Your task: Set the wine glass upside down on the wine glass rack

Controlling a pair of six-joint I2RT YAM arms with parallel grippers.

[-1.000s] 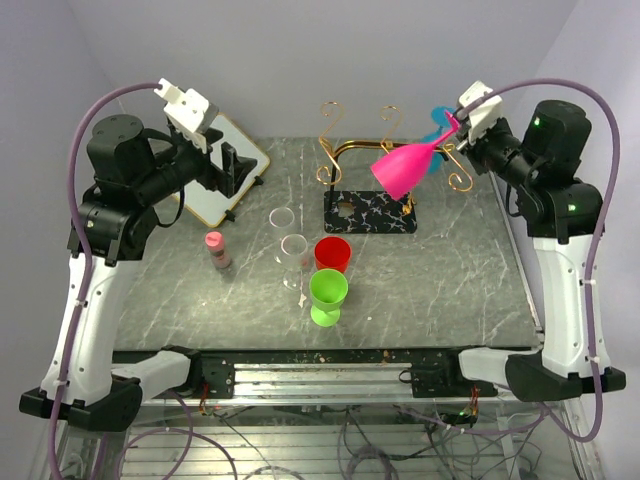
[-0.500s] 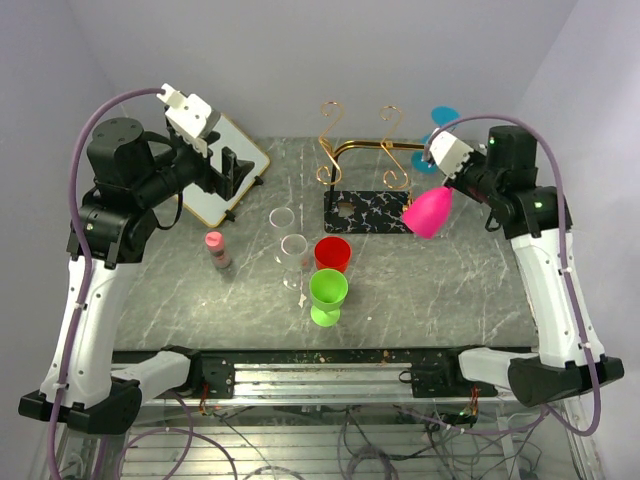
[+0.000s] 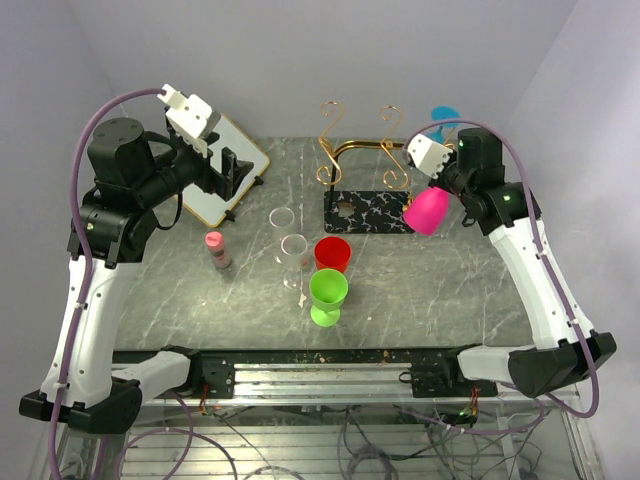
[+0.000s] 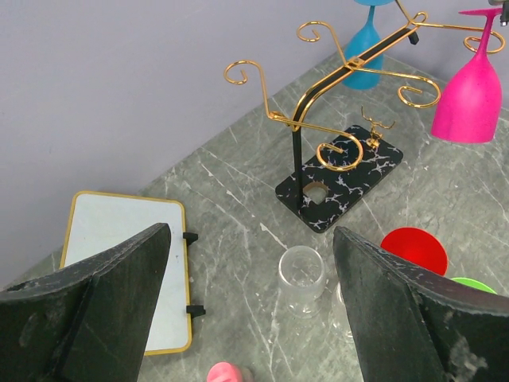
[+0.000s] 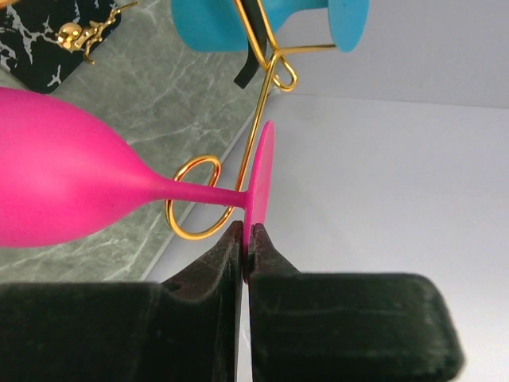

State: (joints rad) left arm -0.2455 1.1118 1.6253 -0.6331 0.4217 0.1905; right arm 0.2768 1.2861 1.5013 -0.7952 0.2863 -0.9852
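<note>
A pink wine glass [image 3: 429, 210] hangs bowl down beside the right end of the gold wire wine glass rack [image 3: 358, 152], which stands on a black white-veined base [image 3: 368, 212]. My right gripper [image 3: 436, 170] is shut on the rim of the glass's foot [image 5: 261, 171]. In the right wrist view the pink stem [image 5: 203, 193] passes across a gold scroll loop [image 5: 193, 199]. A blue wine glass [image 5: 231, 20] hangs upside down on the rack behind. My left gripper [image 3: 222, 170] is open and empty, high over the white board. The left wrist view shows the rack [image 4: 318, 103] and pink glass [image 4: 469, 91].
A white gold-edged board [image 3: 225, 170] lies at the back left. Two clear glasses [image 3: 283, 222] [image 3: 294, 255], a red cup [image 3: 332, 253], a green goblet [image 3: 327, 295] and a pink-capped bottle [image 3: 216, 250] stand mid-table.
My right arm swung in from the right, turning the pink glass from tilted sideways to bowl down, and brought it close to the rack's right scroll. The left arm stayed still.
</note>
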